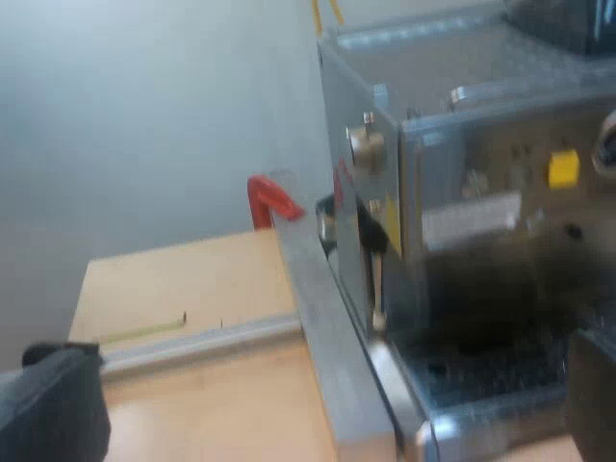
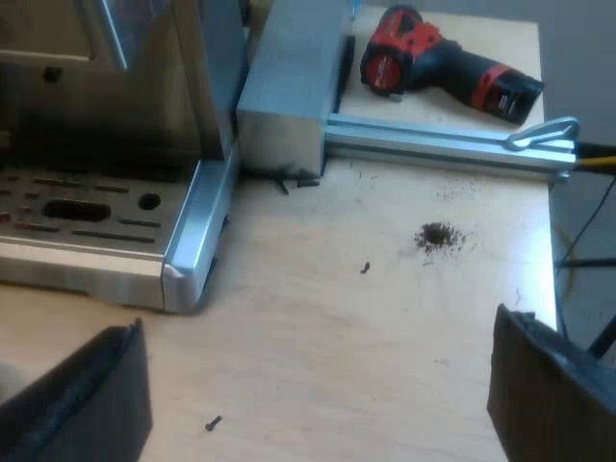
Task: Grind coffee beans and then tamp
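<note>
The espresso machine point(image 1: 462, 192) stands close ahead of my left gripper point(image 1: 322, 385), steel side and front panel facing me, with a yellow button point(image 1: 564, 167) on the front and a dark hopper point(image 1: 568, 19) on its top. The left gripper's black fingers point(image 1: 53, 404) are spread wide with nothing between them. My right gripper point(image 2: 318, 385) hangs open over the wooden table point(image 2: 318, 318), near the corner of the machine's drip tray point(image 2: 87, 221). A small heap of spilled coffee grounds point(image 2: 439, 236) lies on the table beyond the right gripper.
An aluminium block point(image 2: 289, 87) and rail point(image 2: 433, 144) with a metal lever point(image 2: 544, 130) sit beside the machine. A red and black power drill point(image 2: 443, 63) lies behind the rail. A red object point(image 1: 269, 197) shows past the aluminium beam point(image 1: 327, 327). Small dark screws point(image 2: 214, 422) lie on the table.
</note>
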You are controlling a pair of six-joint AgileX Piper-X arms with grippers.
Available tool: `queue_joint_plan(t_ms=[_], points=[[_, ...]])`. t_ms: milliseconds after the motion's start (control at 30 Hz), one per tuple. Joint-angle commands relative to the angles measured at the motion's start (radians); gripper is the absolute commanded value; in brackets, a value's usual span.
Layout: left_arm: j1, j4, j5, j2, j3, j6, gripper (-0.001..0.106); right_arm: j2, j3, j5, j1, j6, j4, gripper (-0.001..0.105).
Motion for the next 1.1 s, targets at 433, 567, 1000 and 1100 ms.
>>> queue_joint_plan(t_ms=[433,567,1000,1100], points=[[0.003,0.301,0.104,-0.198,-0.02,-0.001,0.098,-0.214,-0.009,-0.011,-0.005,-0.013,0.094,0.074],[0.003,0.283,0.091,-0.198,-0.017,-0.001,0.098,-0.279,-0.001,-0.011,-0.005,-0.013,0.095,0.074],[0.003,-0.019,0.002,-0.196,0.169,-0.001,0.098,-0.317,0.144,-0.01,-0.003,0.041,-0.037,0.074],[0.003,-0.119,0.002,-0.194,0.239,-0.001,0.098,-0.315,0.209,-0.01,-0.003,0.049,-0.105,0.074]])
